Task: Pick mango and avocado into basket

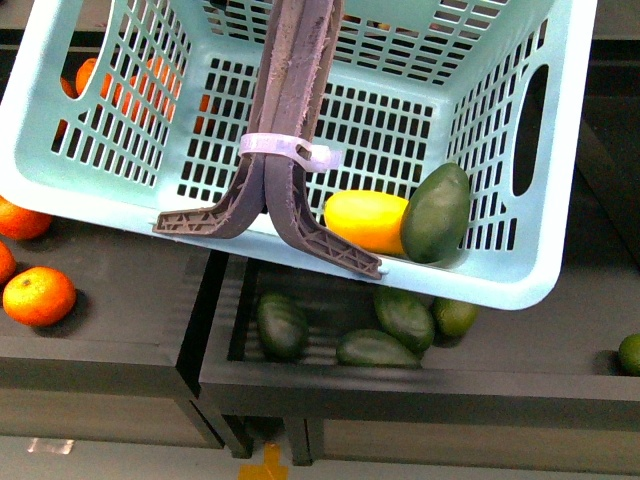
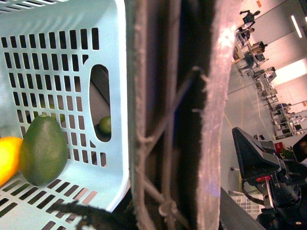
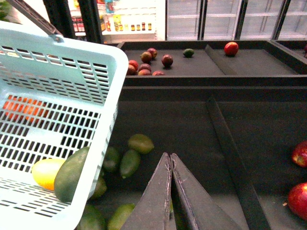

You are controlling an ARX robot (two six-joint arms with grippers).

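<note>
The turquoise basket hangs tilted above the fruit bins, filling the upper part of the front view. My left gripper's brown-grey fingers, bound with a white zip tie, run up out of the picture. My left gripper is shut, its fingers large in the left wrist view. The yellow mango and the dark green avocado lie side by side in the basket's lowest corner. Both also show as avocado and mango. My right gripper is shut and empty, beside the basket, over the dark bin.
Loose avocados lie in the black bin under the basket. Oranges fill the bin to the left. A raised divider crosses the bin near my right gripper, with red fruit beyond it and more red fruit on the back shelf.
</note>
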